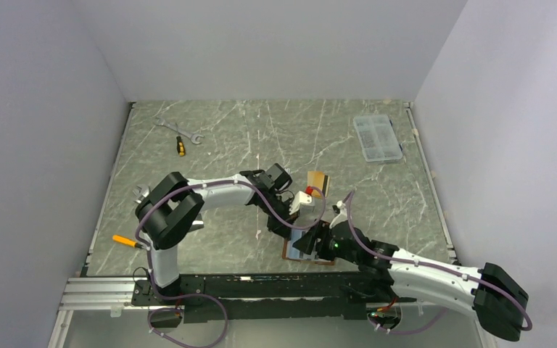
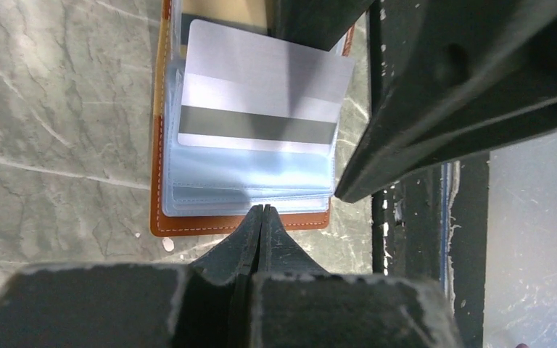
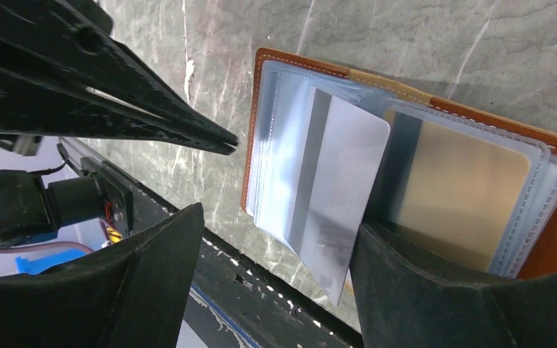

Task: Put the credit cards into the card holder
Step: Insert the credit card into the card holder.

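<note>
- While the silver card (image 2: 261, 94) sat half-sleeved in the card holder (image 2: 188, 223) on the tabletop (image 2: 58, 109), my right claw (image 3: 279, 225) gaped around it.
- My left claw (image 2: 261, 215), tips together, was at the holder's left edge.
- A square push deeper, holder pinned, seemed best.

I see both arms in the same livery: white shells on the long links of the left arm (image 1: 221, 190) and the right arm (image 1: 428, 272), with matte black housings at every joint. A thin purple-grey cable (image 1: 349, 209) loops back from each gripper. Just behind the right gripper (image 3: 279, 232) glows a small green light (image 1: 336, 245). The left gripper (image 2: 262, 214) has black wedge fingers (image 2: 250, 239) with edges scuffed pale.
</note>
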Robot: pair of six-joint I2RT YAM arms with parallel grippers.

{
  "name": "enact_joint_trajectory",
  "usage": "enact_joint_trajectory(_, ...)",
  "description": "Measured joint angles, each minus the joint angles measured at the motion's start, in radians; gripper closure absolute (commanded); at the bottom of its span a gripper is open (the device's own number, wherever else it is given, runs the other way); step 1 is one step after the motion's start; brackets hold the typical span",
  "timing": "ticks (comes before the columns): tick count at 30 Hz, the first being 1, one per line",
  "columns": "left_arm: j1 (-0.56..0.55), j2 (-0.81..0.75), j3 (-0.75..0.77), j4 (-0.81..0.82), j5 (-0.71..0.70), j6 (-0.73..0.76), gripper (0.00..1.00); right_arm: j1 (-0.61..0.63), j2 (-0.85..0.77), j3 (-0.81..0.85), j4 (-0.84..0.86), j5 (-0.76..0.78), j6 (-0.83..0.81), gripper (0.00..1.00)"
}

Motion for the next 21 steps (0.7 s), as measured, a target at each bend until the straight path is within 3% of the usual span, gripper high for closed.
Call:
enact_joint_trajectory(4, -0.023, 0.016, 0.001, -0.002, -0.051, -0.001, 0.99, -0.011, 0.011, -0.020, 0.058, -0.011, -0.011, 0.26)
enact_joint_trajectory(12, -0.016, 0.011, 0.001, -0.010, -0.145, -0.004, 0.99, -0.064, 0.232, 0.010, 0.276, -0.071, -0.059, 0.26)
enact_joint_trajectory(21, -0.015, -0.003, -0.013, 0.002, -0.179, -0.001, 0.99, -0.082, 0.185, -0.014, 0.293, -0.092, -0.079, 0.24)
